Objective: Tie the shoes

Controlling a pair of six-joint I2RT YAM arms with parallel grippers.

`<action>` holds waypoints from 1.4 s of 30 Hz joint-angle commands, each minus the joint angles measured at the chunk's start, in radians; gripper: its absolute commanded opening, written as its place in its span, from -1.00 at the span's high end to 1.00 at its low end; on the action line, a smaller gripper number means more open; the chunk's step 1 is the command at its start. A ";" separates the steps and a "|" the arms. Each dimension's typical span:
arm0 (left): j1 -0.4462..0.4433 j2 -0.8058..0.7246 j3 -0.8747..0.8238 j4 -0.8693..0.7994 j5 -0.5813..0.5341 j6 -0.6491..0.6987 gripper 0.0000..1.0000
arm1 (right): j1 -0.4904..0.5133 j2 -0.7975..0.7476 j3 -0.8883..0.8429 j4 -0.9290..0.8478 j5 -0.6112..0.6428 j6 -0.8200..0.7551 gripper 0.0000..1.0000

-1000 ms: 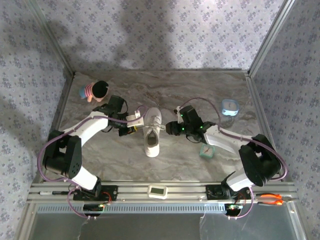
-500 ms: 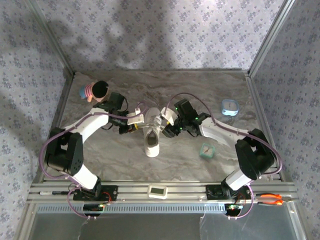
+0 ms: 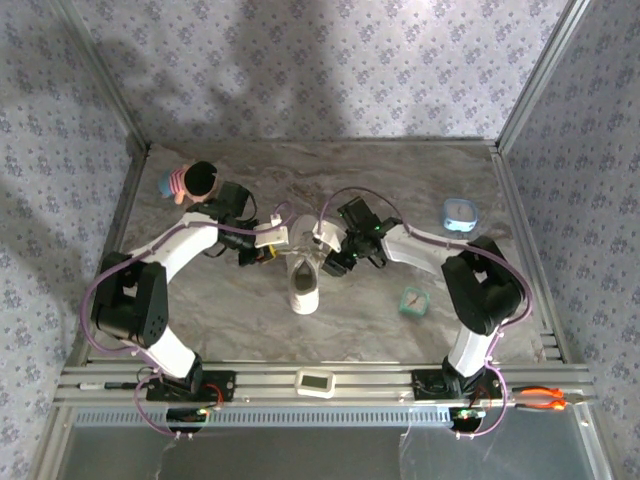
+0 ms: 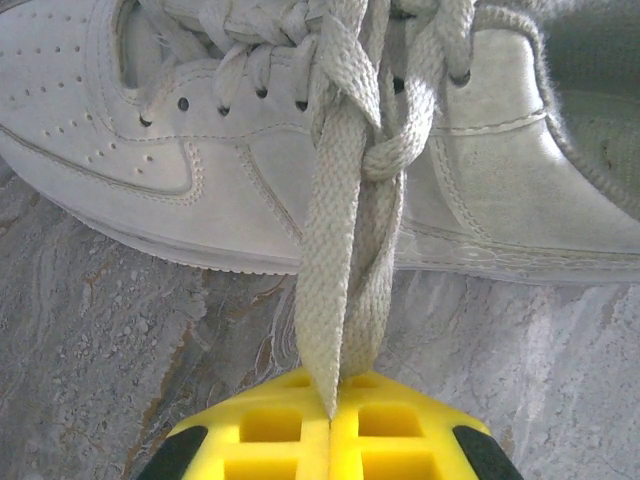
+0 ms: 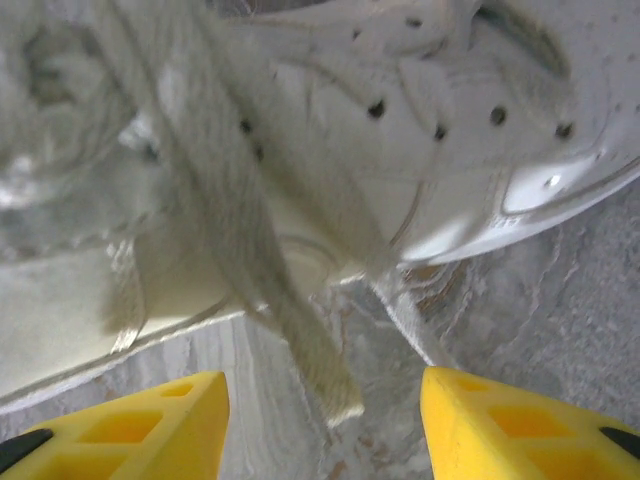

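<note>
Left end effector (image 4: 330, 425) low, pinching lace (image 4: 335, 290); right end effector (image 5: 322, 405) agape.

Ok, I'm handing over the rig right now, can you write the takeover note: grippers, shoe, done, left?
Left gripper: shut on the lace, two strands pinched together, drawn sideways off the sneaker.
Right gripper: open; a loose lace end hangs between its fingers, ungripped.
Sneaker sits mid-table between both arms.
Done: strands twisted together near the eyelets.
Left: no finished bow visible; right likely needs to grab its end, then tie and tighten.
</note>
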 commanded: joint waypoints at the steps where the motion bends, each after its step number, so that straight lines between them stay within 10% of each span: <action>1: 0.008 0.012 0.030 -0.029 0.045 0.027 1.00 | -0.005 0.042 0.056 -0.021 -0.032 -0.040 0.04; 6: 0.011 0.006 0.047 -0.028 0.046 0.016 0.94 | -0.007 0.033 0.061 -0.056 -0.057 -0.050 1.00; 14: 0.044 0.005 0.093 -0.024 0.025 0.027 0.17 | -0.005 0.029 0.079 -0.134 -0.053 -0.059 1.00; 24: 0.039 -0.027 0.021 -0.050 0.090 0.034 0.52 | 0.003 0.038 0.116 -0.160 -0.051 -0.059 1.00; 42: -0.085 -0.064 -0.196 0.320 0.044 0.037 0.39 | 0.007 0.061 0.135 -0.178 -0.053 -0.063 1.00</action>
